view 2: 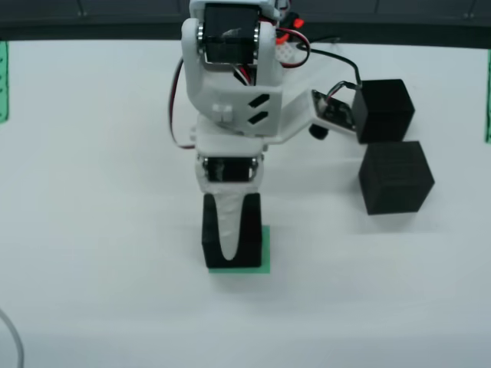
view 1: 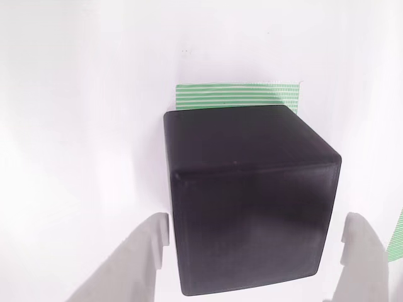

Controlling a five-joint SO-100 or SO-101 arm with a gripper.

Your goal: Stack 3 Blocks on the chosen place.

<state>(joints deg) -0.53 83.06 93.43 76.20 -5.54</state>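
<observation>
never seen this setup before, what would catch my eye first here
First, the white arm reaching down the middle of the view from above, its pincer over a black block on the green striped patch. In the view riding on the pincer, that block looms large between the open fingers. Two more black blocks wait to the right.

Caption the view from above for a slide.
Open gripper straddles a black block on the green-striped patch; two more blocks wait at right.

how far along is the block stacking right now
Done: one block sits on the green striped patch. In hand: nothing; the gripper straddles that block, its fingers apart from the sides. Left: two blocks wait on the table, unstacked.
</observation>
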